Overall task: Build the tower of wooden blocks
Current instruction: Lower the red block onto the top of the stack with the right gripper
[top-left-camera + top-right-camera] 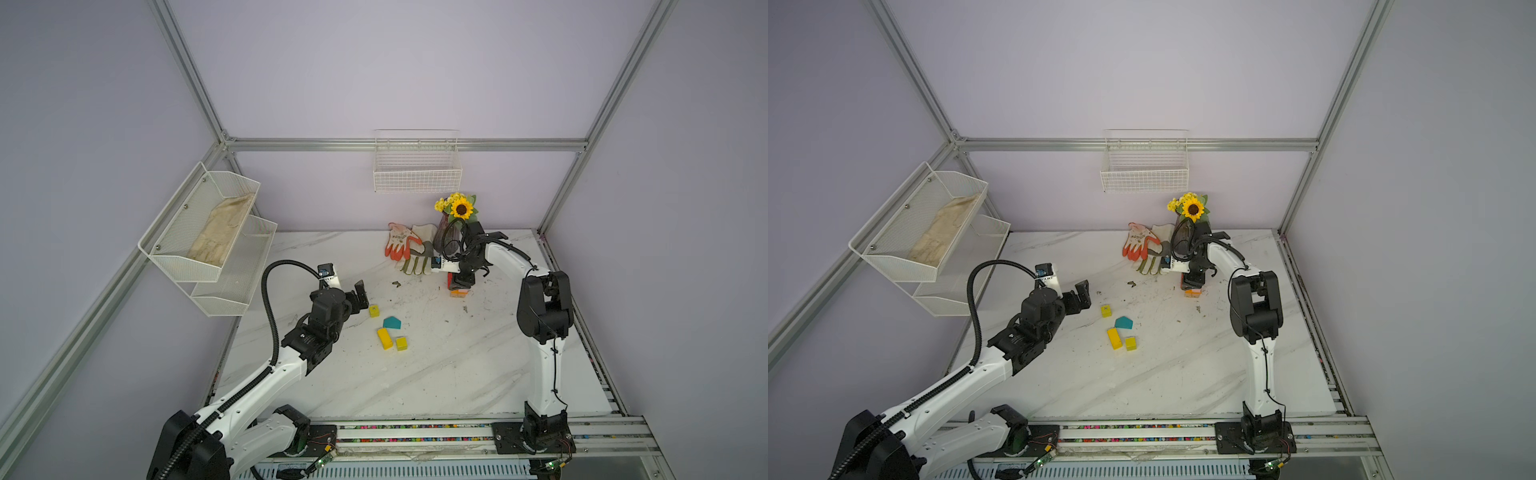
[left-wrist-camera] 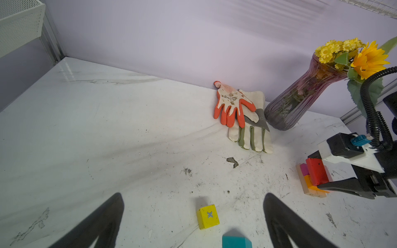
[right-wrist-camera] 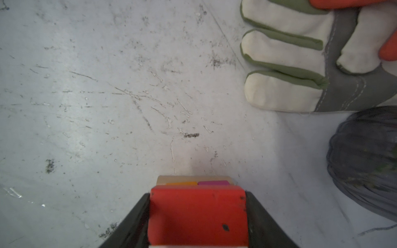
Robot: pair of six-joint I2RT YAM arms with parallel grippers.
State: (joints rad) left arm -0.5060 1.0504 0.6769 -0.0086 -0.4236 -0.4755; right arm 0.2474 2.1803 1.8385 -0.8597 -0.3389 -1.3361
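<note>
Both top views show four loose wood blocks mid-table: a yellow cube [image 1: 374,310] marked with an X, a teal pentagon [image 1: 392,322], a yellow bar [image 1: 385,338] and a second yellow cube [image 1: 401,343]. My left gripper [image 1: 360,300] hangs open just left of the marked cube [image 2: 208,215], nothing between its fingers. The low tower [image 1: 459,293] has a tan base with orange and magenta blocks on it. My right gripper [image 3: 197,195] is shut on a red block [image 3: 197,216] directly over those blocks. Contact with them cannot be told.
A dark purple vase [image 1: 446,237] with a sunflower stands right behind the tower. Two work gloves [image 1: 409,249] lie beside it by the back wall. A wire basket [image 1: 417,174] hangs on the back wall, and mesh shelves [image 1: 208,232] on the left wall.
</note>
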